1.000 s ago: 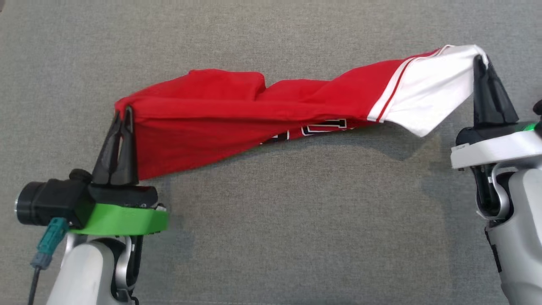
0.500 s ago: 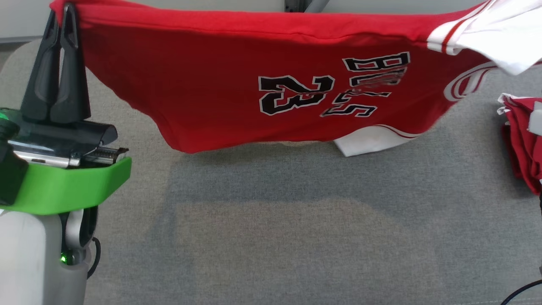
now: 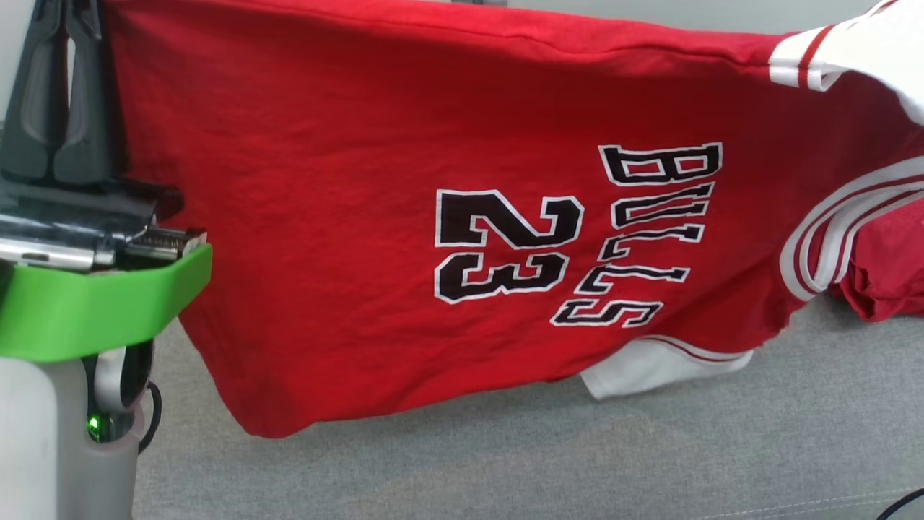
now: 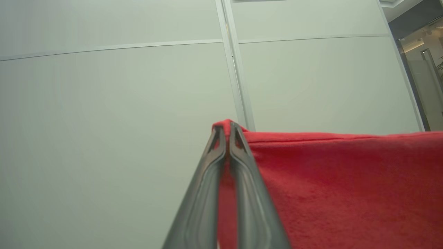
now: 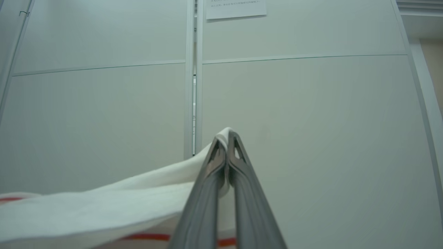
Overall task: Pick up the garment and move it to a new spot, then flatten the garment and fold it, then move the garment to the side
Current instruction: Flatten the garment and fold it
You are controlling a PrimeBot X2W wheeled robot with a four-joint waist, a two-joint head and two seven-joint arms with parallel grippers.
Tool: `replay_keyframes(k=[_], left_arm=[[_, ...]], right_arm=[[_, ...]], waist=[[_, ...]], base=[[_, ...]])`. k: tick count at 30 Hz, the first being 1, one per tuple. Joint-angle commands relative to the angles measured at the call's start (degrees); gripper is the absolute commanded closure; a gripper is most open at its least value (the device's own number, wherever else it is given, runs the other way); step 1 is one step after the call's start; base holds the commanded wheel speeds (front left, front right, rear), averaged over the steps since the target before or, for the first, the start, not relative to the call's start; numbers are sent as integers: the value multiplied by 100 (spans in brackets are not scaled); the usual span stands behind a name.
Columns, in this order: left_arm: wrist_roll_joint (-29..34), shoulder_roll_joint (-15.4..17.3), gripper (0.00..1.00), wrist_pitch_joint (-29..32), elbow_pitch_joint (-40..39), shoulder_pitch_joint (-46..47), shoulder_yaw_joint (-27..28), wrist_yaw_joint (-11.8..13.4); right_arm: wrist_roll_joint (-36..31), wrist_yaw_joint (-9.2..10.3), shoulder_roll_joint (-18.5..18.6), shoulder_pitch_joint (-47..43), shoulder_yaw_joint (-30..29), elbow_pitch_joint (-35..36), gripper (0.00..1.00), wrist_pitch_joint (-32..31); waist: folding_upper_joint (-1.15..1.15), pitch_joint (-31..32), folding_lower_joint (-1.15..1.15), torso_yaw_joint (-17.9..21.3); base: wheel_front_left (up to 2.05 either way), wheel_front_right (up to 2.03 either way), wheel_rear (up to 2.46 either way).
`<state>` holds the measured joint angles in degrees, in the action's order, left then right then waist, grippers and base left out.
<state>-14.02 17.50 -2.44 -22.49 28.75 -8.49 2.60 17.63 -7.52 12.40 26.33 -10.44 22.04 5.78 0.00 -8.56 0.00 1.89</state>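
Above the grey fabric surface (image 3: pixel 505 462), the garment (image 3: pixel 346 217), a red jersey, hangs spread like a curtain between the two grippers. Its top edge runs nearly straight across the top of the head view. Black, white-edged print reading "23" and "BULLS" sits turned sideways on the right half of the cloth. White trim with red stripes marks the upper right corner, where a white part of the jersey (image 3: pixel 884 43) leads out of view. A second white flap (image 3: pixel 650 365) peeks from under the lower hem. The lower left corner of the cloth droops lowest, toward the surface's near edge; whether it touches the surface cannot be told.

At the left edge of the head view the left gripper (image 3: pixel 67 29) stands upright, its dark fingers pressed together on the red top corner of the garment. In the left wrist view a nub of red hem pokes out above the tips. A green band (image 3: pixel 94 310) rings that wrist.

The right gripper (image 5: pixel 226 138) is likewise pinched tight, on a fold of the white cloth, which trails away to the left of its own view. Pale wall panels (image 4: pixel 104 103) stand behind both grippers, with a sheet of paper (image 5: pixel 236 8) stuck high on one.

Near the surface's right edge, a bunch of red cloth (image 3: pixel 891 282) shows beyond the striped neckline; it is separate from the jersey.
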Motion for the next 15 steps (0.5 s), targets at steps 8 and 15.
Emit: replay_keyframes(k=[8,15], left_arm=[[-177,-62,100,-186,617,1069,-50,-217],[-312,-257,100,-643,2167,2590,-162,-570]], right_arm=[[282,6,343,1212,369,-853,100,13],[422,6,578,3019,923,-2490,100,342]], waist=[[0,-632,0,-24],[0,-1074,0,-149]], base=[[0,0,0],[0,0,0]])
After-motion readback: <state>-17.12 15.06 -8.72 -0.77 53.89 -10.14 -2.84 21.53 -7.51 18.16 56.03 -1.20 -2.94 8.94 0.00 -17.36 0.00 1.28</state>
